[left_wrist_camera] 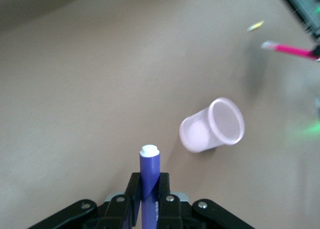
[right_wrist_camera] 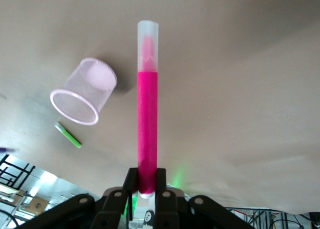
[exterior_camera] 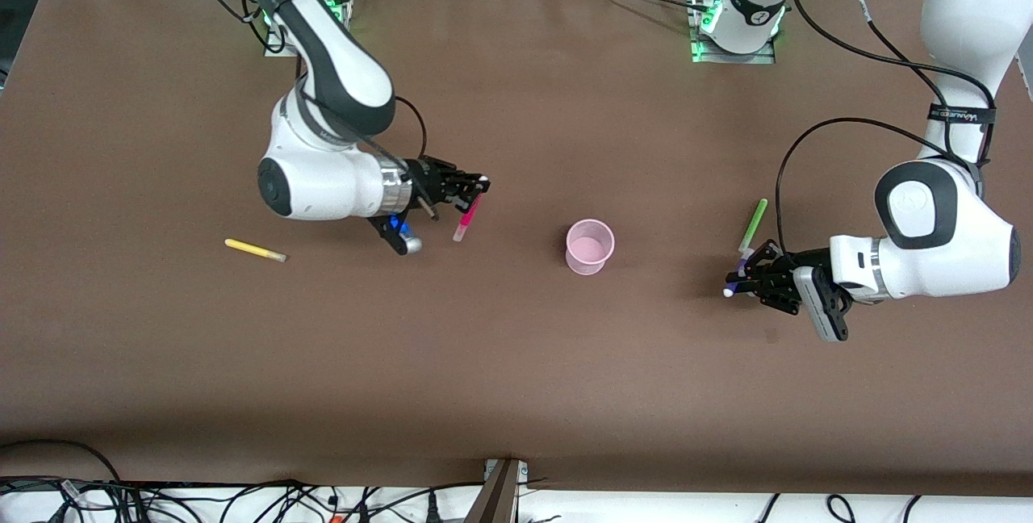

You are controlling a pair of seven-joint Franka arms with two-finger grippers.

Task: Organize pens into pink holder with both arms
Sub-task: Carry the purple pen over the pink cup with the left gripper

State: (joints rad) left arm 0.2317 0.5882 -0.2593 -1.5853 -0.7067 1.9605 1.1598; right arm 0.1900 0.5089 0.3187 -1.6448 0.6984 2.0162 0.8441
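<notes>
Gripping: right hand [exterior_camera: 476,194] magenta pen [exterior_camera: 466,220], left hand [exterior_camera: 746,274] purple pen [left_wrist_camera: 149,181]

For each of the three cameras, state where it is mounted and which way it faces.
Front view: high across the table, facing both arms; shows the pink holder, yellow pen, green pen, right hand, left hand.
Left wrist view: on the left wrist, looking along its shut hand and purple pen toward the holder.
Right wrist view: on the right wrist, looking along its shut hand and magenta pen.
Shared: all views show the holder and the magenta pen.
</notes>
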